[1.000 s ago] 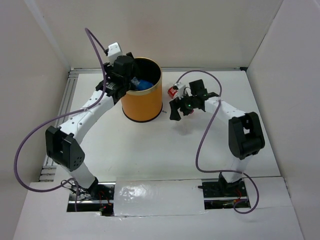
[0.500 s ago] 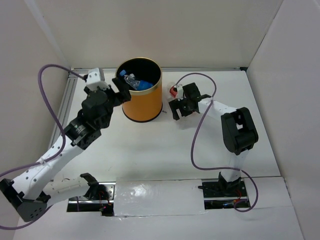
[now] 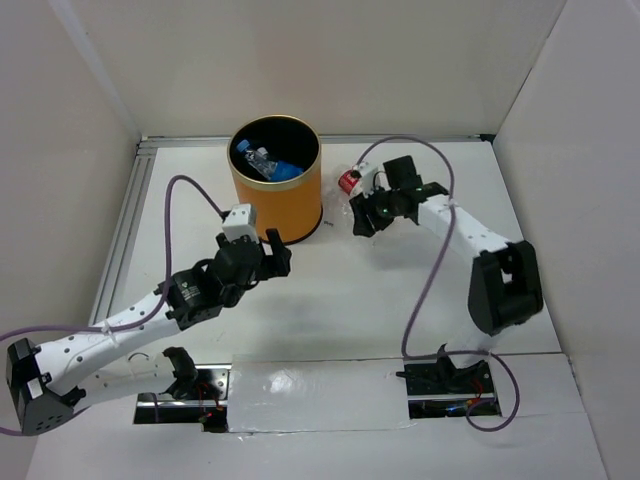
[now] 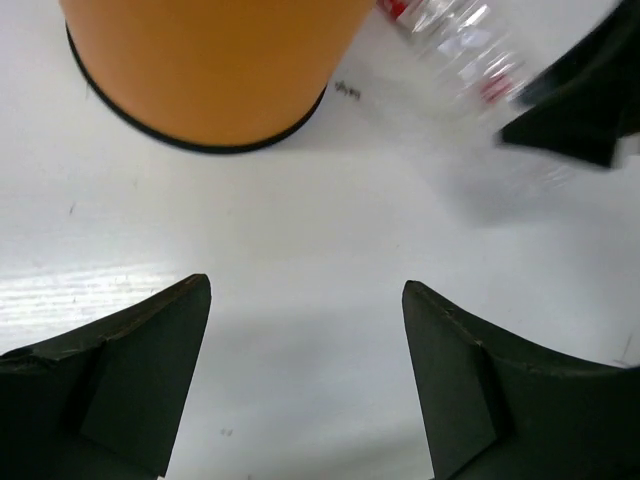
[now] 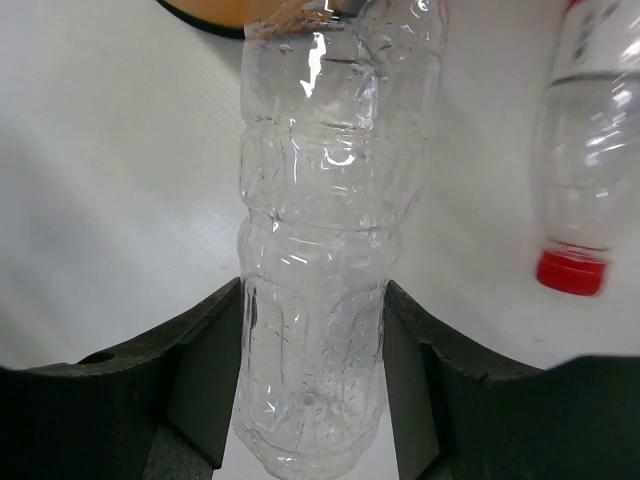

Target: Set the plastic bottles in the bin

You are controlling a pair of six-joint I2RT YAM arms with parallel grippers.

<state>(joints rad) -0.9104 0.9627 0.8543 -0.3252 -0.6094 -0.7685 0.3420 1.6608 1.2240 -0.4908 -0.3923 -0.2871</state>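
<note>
Newly clamped between the fingers of the right pincer (image 5: pixel 312 292): a clear bottle (image 5: pixel 320 190) of thin, crinkled, ribbed plastic, at 3 o'clock of the bin (image 3: pixel 275 190). Just beside it on the white bench (image 3: pixel 350 290), a second clear bottle (image 5: pixel 585 170) with red cap and label. Tall, smooth orange cylinder, gold-rimmed, black inside, with a blue-capped bottle (image 3: pixel 262 160) in it. Spread wide and holding nothing, left pincer (image 4: pixel 305 290), pulled back since a moment ago from the rim to 7 o'clock of the bin, well above the bench.
</note>
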